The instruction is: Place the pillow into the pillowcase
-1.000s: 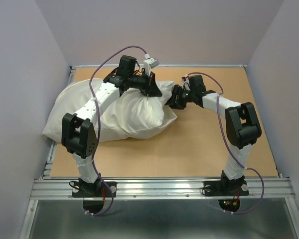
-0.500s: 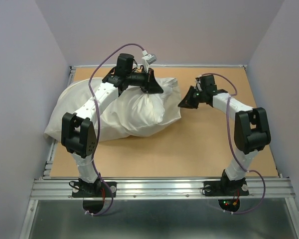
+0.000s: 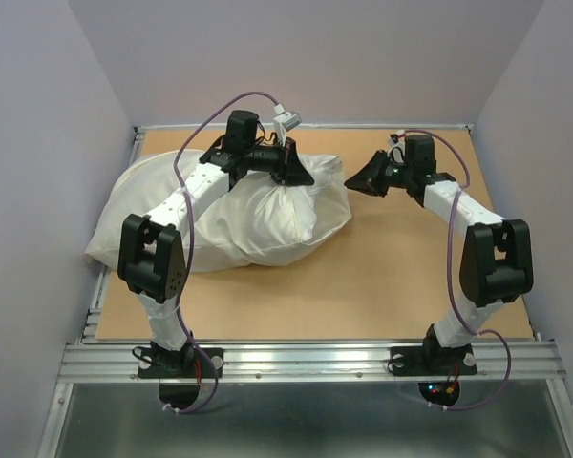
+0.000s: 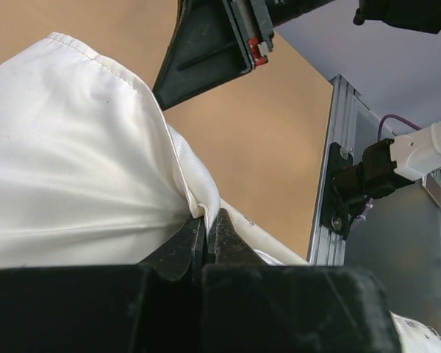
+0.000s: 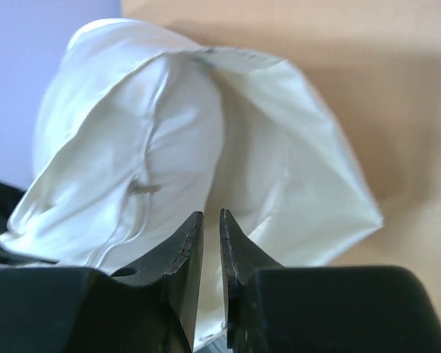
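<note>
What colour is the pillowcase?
Creamy off-white pillowcase, clearest in the left wrist view.

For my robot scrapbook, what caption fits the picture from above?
Left end effector pinches the plump pillowcase; right end effector hovers just beside it.

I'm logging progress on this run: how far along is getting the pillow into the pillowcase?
Done: the pillowcase looks pulled over the left part of the pillow. In hand: the left claw pinches a fold of it; the right claw hangs beside it, jaws a slit apart, empty. Left: the pillow's right end appears uncovered, so the pillowcase needs drawing over it.
</note>
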Available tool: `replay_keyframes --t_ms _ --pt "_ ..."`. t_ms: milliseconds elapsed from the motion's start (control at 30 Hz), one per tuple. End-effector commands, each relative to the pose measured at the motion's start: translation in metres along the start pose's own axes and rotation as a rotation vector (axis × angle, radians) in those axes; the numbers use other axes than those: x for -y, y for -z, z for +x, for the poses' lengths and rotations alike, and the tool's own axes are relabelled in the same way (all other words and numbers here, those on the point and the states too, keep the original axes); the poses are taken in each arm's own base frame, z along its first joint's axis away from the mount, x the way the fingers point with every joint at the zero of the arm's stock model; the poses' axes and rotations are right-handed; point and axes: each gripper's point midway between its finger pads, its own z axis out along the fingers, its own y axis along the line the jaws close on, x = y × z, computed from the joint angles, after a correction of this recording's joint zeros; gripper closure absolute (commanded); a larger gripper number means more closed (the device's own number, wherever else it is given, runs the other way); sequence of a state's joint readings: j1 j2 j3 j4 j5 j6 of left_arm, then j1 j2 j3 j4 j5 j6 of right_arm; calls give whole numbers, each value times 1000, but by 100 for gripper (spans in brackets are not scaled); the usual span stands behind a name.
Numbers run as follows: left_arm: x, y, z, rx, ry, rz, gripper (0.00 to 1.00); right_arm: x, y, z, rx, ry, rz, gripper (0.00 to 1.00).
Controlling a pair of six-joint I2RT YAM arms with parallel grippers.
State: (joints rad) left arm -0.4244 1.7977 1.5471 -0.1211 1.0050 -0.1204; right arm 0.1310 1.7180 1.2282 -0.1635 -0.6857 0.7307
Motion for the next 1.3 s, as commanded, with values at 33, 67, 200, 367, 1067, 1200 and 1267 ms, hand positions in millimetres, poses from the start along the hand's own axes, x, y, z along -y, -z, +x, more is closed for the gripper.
replay_keyframes --t_ms 33,67,200,367,1067,1200,1267 --pt "39 5 -38 81 -133 106 100 -29 -14 38 -69 -139 -155 79" --pt "41 5 -37 78 -123 115 100 -27 -21 46 -90 -171 -165 79" --pt "49 2 -43 86 -145 140 100 -36 -51 59 -51 -184 -279 77" --pt "49 -1 -41 80 -135 142 100 -44 -99 60 -18 -162 -284 82" --pt "23 14 -5 48 -60 45 100 187 -28 46 7 53 734 83" --pt "20 11 5 33 -73 41 100 158 -18 31 18 142 648 83" --pt "14 7 9 24 -75 40 100 129 -27 30 -15 159 521 82"
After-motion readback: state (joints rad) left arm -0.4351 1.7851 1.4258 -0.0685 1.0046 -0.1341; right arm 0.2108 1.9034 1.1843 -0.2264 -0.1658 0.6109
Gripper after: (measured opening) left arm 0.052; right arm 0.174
